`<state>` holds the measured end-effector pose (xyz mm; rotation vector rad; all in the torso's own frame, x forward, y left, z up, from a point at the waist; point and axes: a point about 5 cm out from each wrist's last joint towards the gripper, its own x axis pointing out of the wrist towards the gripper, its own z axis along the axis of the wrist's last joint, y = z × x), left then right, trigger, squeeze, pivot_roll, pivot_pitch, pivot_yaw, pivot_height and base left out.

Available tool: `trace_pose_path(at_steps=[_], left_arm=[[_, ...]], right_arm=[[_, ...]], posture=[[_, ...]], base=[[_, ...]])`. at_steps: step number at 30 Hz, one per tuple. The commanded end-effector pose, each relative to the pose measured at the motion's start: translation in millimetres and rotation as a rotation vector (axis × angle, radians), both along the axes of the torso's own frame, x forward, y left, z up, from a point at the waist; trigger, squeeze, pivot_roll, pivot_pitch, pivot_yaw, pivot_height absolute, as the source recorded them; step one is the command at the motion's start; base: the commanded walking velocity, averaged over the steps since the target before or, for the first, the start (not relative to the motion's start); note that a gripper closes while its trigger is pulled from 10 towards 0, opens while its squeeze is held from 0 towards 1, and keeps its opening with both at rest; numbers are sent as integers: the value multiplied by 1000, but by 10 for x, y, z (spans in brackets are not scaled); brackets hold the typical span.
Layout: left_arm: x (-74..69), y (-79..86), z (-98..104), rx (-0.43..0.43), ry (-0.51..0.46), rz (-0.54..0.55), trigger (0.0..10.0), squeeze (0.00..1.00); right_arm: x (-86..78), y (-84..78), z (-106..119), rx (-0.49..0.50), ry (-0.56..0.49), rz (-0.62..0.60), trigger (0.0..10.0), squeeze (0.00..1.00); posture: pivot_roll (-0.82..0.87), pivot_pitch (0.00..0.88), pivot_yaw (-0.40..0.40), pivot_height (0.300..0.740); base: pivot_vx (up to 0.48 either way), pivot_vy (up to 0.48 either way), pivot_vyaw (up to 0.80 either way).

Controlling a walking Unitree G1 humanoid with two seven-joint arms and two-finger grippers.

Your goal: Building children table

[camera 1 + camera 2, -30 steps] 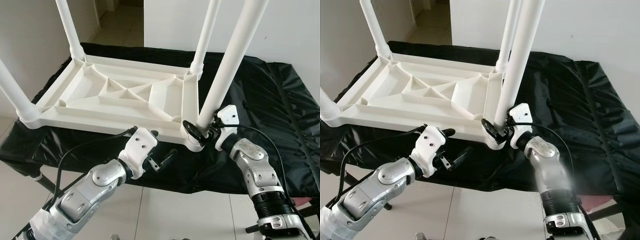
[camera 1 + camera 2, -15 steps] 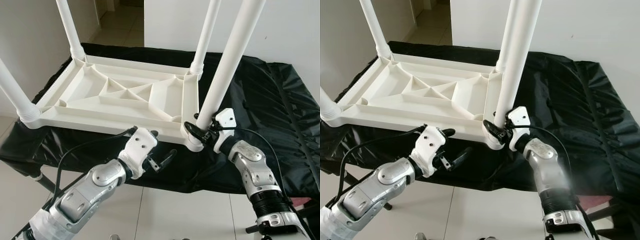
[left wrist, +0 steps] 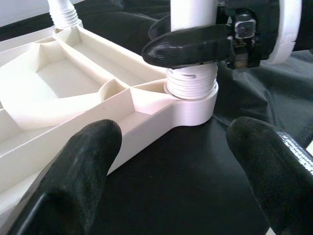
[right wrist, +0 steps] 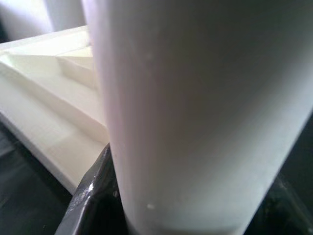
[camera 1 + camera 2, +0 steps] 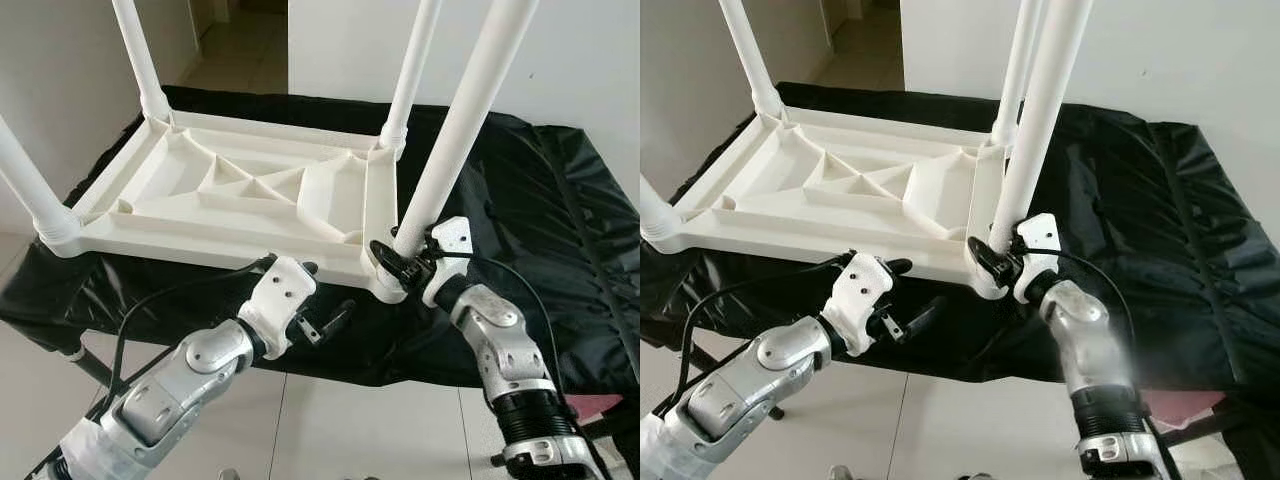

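A white plastic children's table [image 5: 230,190] lies upside down on a black cloth [image 5: 540,200], its legs pointing up. My right gripper [image 5: 400,262] is shut on the base of the near right leg [image 5: 455,130], just above its threaded socket [image 3: 193,93] at the table's corner. In the right wrist view the leg [image 4: 195,112] is pressed against a black finger [image 4: 93,196]. My left gripper [image 5: 322,292] is open, held just in front of the table's near edge and left of that corner, with nothing between its fingers [image 3: 73,171].
Three other legs stand at the far left [image 5: 140,60], far right [image 5: 410,70] and near left [image 5: 30,190] corners. The cloth hangs over the support's front edge above a tiled floor [image 5: 330,430]. A white wall runs behind.
My right gripper and forearm have turned slightly while staying on the leg's base, and the leg's tilt has changed a little. The left arm has not moved.
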<state>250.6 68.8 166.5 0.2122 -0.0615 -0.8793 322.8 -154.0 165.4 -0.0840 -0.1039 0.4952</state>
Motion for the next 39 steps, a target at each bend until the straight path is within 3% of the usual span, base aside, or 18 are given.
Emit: trace_pose_path(at_steps=[1, 9, 14, 16, 20, 21, 27, 37, 38, 39], left_arm=[[-129, -82, -33, 34, 35, -224, 10000, 0], [-152, -77, -58, 40, 43, -235, 10000, 0], [-162, -81, -63, 43, 46, -243, 10000, 0], [-154, -84, -60, 44, 46, -248, 10000, 0], [-146, -86, -57, 45, 44, -249, 10000, 0], [-144, -87, -55, 45, 43, -248, 10000, 0], [-149, -87, -60, 45, 44, -248, 10000, 0], [-144, -80, -60, 49, 43, -248, 10000, 0], [-139, -76, -56, 49, 42, -246, 10000, 0], [-139, -76, -56, 49, 42, -246, 10000, 0]], right_arm=[[-5, -29, -37, 38, 33, -40, 10000, 0], [-101, 95, 2, 104, 57, -264, 10000, 0], [-149, 136, -3, 112, 66, -322, 10000, 0], [-221, 190, -11, 132, 71, -421, 10000, 0], [-255, 199, -14, 143, 68, -489, 10000, 0], [-285, 204, -13, 172, 67, -564, 10000, 0], [-321, 226, 7, 211, 66, -641, 10000, 0], [-330, 202, 40, 212, 54, -650, 10000, 0], [-331, 191, 48, 209, 47, -650, 10000, 1000], [-331, 191, 48, 209, 47, -650, 10000, 1000]], posture=[[6, 96, -9, 740], [3, 89, 2, 740], [-2, 89, 5, 740], [-4, 88, 4, 740], [-4, 87, 3, 740], [-4, 87, 3, 740], [0, 82, 2, 740], [-1, 84, 4, 740], [-1, 85, 4, 740], [-1, 85, 4, 740]], base=[[0, 0, 0], [0, 0, 0], [0, 0, 0], [0, 0, 0], [0, 0, 0], [0, 0, 0], [0, 0, 0], [0, 0, 0], [0, 0, 0], [0, 0, 0]])
